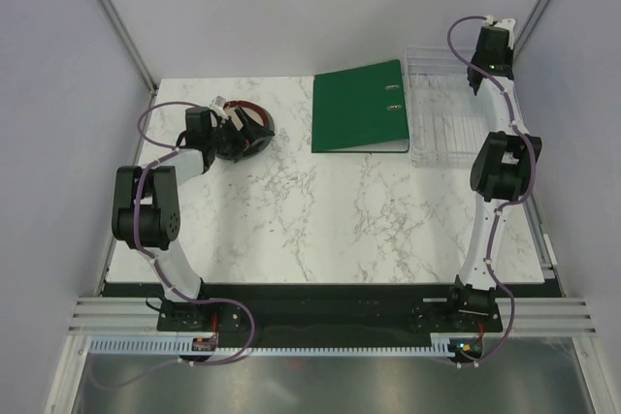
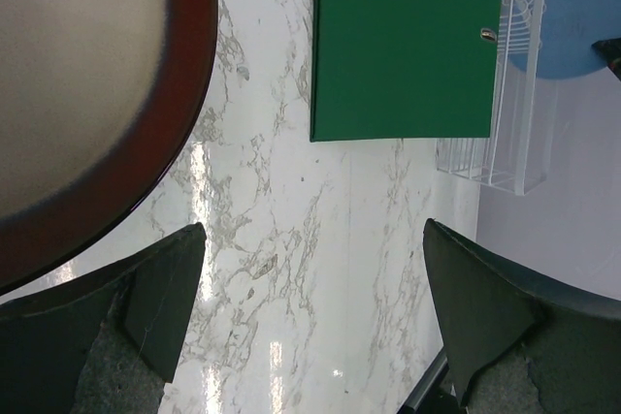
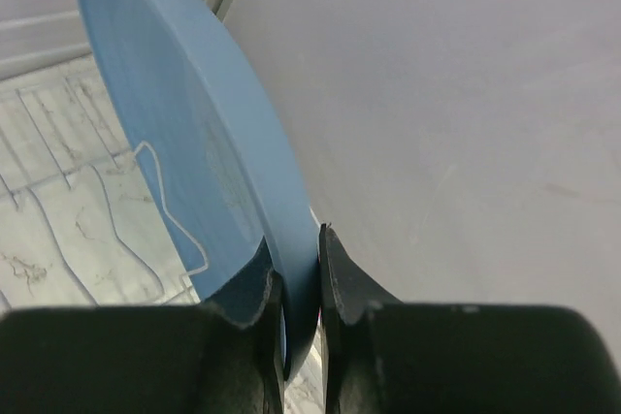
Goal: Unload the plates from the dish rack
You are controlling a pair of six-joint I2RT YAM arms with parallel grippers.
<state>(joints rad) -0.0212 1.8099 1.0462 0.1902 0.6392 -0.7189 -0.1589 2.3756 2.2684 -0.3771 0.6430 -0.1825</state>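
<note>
**Now: blue plate pinched at the rack, beige plate by the left arm**

Largest is the marble table point(image 1: 320, 220). On its far half, toward 12 o'clock, lies the flat green binder point(image 1: 359, 107). Just beside it, toward 1 o'clock, stands the dish rack point(image 1: 437, 133), a white wire basket whose long side runs along the binder's edge.

Over at 10 o'clock sits a beige plate point(image 2: 87, 75) with a dark red-brown rim, flat on the table. The top view shows it as a dark round shape under the left arm's wrist, and whether other plates lie beneath it cannot be told.

A light blue plate point(image 3: 184, 143) stands on edge at the rack's far end, with wire bars visible behind it. Whether it rests in the rack or hangs above it is unclear.

The right claw point(image 3: 296, 244) is pinching that blue plate's rim, one finger on each face. The left claw point(image 2: 310, 239) is spread wide beside the beige plate's rim, with only marble between its fingers.
</note>
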